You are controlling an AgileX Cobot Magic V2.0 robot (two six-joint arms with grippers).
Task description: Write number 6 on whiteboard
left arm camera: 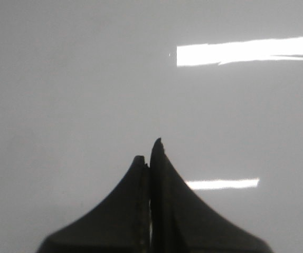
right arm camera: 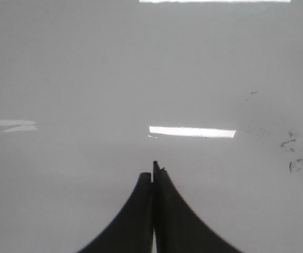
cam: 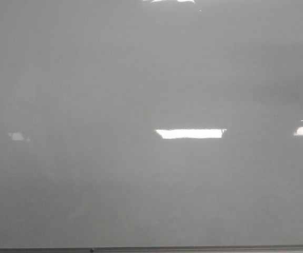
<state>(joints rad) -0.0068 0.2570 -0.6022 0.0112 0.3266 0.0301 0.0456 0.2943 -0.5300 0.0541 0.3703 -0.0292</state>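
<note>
You are facing a blank whiteboard (cam: 141, 79): both the left end effector (left arm camera: 150, 153) and right end effector (right arm camera: 153, 171) are sitting closed and empty, so without a marker, no stroke risks landing.

1. On my left wrist feed, the left hand (left arm camera: 149, 158) shows two matte black fingers (left arm camera: 114, 211), wide at the base and curving up to narrow tips.
2. One of its tips reaches higher than the other, and a thin pale seam runs between the fingers low down.
3. My right wrist feed shows the right hand (right arm camera: 154, 171) with the same black, flared fingers (right arm camera: 183, 221); their edges look smooth, and I see no markings.
</note>
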